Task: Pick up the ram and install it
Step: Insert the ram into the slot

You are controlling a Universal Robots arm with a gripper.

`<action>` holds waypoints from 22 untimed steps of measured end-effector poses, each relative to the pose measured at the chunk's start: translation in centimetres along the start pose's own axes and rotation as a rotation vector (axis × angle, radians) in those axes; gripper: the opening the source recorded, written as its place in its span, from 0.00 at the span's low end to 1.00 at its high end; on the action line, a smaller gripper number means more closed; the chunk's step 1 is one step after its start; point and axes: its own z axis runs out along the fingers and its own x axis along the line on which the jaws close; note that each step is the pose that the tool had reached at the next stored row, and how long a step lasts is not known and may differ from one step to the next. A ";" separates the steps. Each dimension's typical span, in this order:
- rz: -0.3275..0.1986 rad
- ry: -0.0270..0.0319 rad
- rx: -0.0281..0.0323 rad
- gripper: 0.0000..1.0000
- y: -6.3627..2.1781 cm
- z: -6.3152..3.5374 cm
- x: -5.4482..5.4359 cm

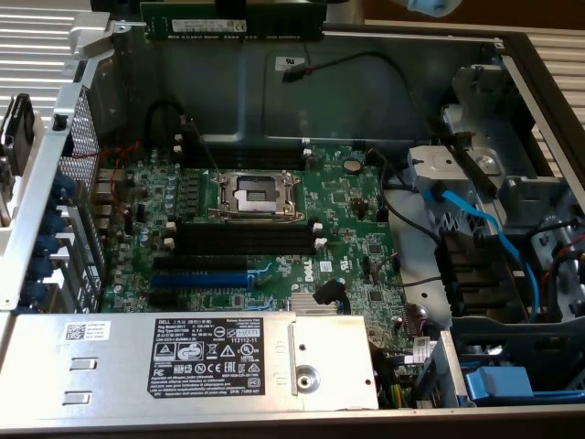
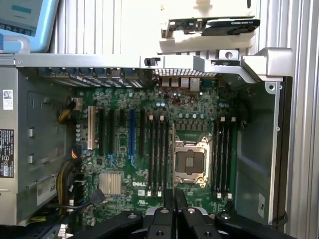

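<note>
Seemingly the fingers (image 2: 181, 201) pinch the ram (image 1: 233, 20), its top cut off in the exterior view.

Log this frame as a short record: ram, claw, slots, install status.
ram: held level high over the case's far wall, off the board
claw: shut on the ram, above the motherboard
black slots: empty, on both sides of the CPU socket
blue slot: empty
install: not yet done
</note>
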 end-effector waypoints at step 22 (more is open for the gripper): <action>0.011 -0.0807 -0.0192 0.12 -0.78 1.07 0.2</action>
